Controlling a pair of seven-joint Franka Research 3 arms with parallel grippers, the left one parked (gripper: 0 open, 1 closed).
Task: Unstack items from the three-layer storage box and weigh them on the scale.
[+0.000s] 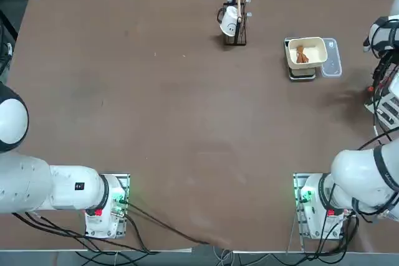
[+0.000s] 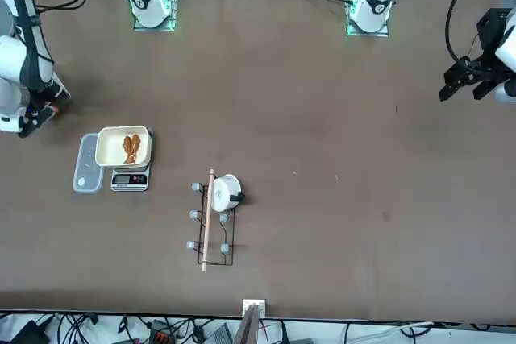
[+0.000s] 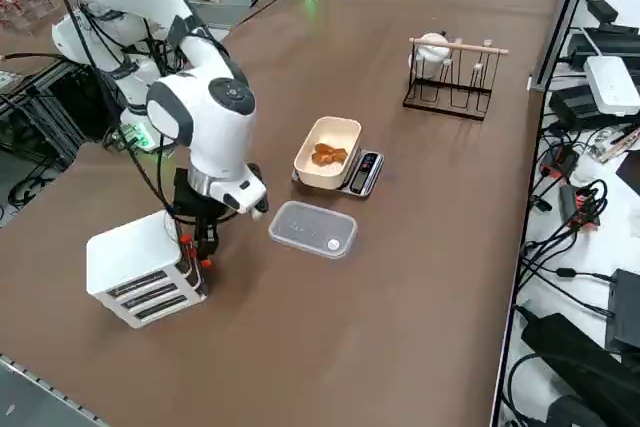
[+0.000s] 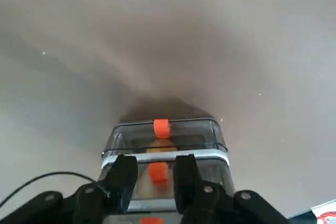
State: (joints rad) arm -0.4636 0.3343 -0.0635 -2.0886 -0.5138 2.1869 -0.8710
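Straddling an orange drawer tab, my right gripper (image 4: 154,174) is parted at the white-grey three-tier storage box (image 3: 140,272) with dark see-through drawers. Reddish-brown lumps (image 3: 327,155) sit in the cream bowl (image 3: 318,169) on the dark-grey scale (image 3: 362,175), close together.

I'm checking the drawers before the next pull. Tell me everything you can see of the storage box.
The storage box is a small white unit with three stacked dark see-through drawers, each with an orange tab, apparently plastic. It stands upright on the table near its right edge, apart from the scale. The right hand is at its drawer fronts, fingers either side of the middle tab. A pale item shows inside one drawer.
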